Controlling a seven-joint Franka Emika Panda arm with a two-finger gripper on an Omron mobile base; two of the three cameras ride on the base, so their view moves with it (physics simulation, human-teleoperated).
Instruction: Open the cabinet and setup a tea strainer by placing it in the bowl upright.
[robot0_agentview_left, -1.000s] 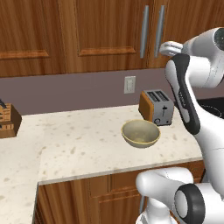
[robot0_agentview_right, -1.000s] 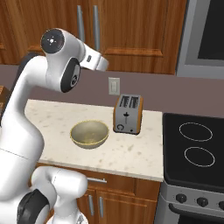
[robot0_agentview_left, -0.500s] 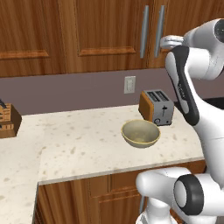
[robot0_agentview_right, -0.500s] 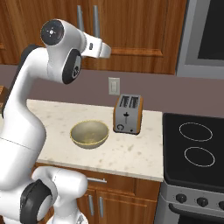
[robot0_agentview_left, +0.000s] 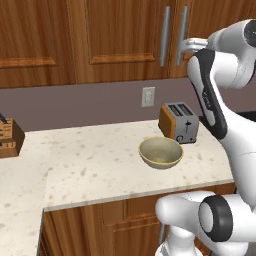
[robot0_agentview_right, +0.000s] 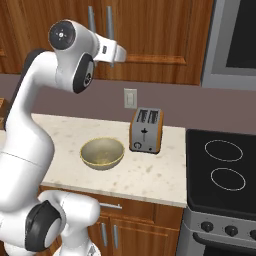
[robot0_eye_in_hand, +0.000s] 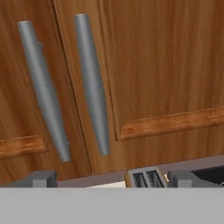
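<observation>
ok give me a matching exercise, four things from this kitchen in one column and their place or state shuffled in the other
Things:
1. tall reddish-brown wooden cabinet
2. round olive-tan ceramic bowl
3. orange and silver toaster
4. robot's two-finger gripper

Place or state:
A. empty, on the speckled counter
B. open, raised near the silver bar handles
C. doors shut
D. by the wall, behind the bowl

Pairs: 1-C, 2-A, 3-D, 4-B

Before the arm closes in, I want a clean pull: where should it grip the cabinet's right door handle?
Grip the right handle mid-bar, coming straight at the closed cabinet front with the open jaws either side: it is a slim upright bar standing off the door.
</observation>
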